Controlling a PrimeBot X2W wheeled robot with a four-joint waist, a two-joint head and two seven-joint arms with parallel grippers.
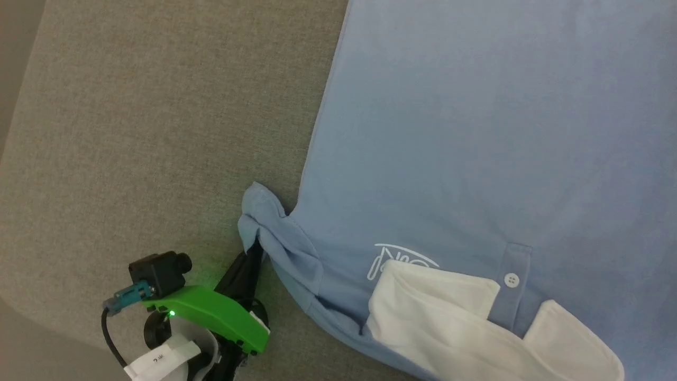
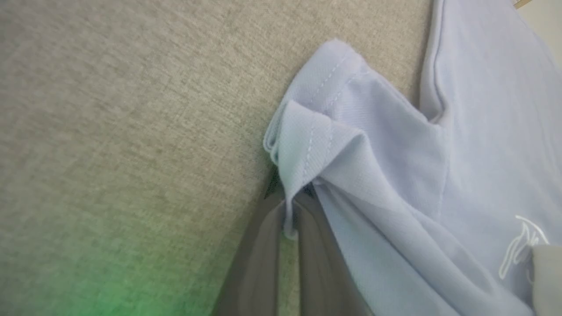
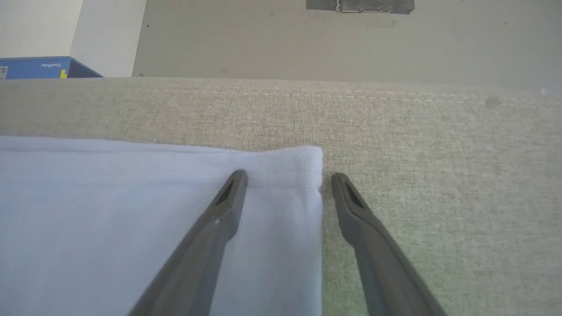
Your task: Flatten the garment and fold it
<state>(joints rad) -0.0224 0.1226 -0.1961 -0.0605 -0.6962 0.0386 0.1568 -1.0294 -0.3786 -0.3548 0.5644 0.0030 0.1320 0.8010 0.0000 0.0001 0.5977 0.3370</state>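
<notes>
The light blue garment [image 1: 476,132] lies spread on the grey fabric surface [image 1: 132,132], its white collar [image 1: 439,312] toward the bottom of the head view. Its left sleeve [image 1: 275,233] is bunched and lifted. My left gripper [image 1: 255,248] is shut on the hem of that sleeve [image 2: 307,145], the cloth pinched between the two dark fingers [image 2: 259,259]. In the right wrist view my right gripper [image 3: 287,177] stands open over a corner of the garment [image 3: 281,175], one finger above the cloth and the other above the bare surface beside the edge.
The grey surface ends in an edge [image 3: 281,81] just past the garment's corner, with floor beyond and a blue box [image 3: 39,70] at the far left. In the head view the surface's rounded corner [image 1: 31,317] lies at the lower left.
</notes>
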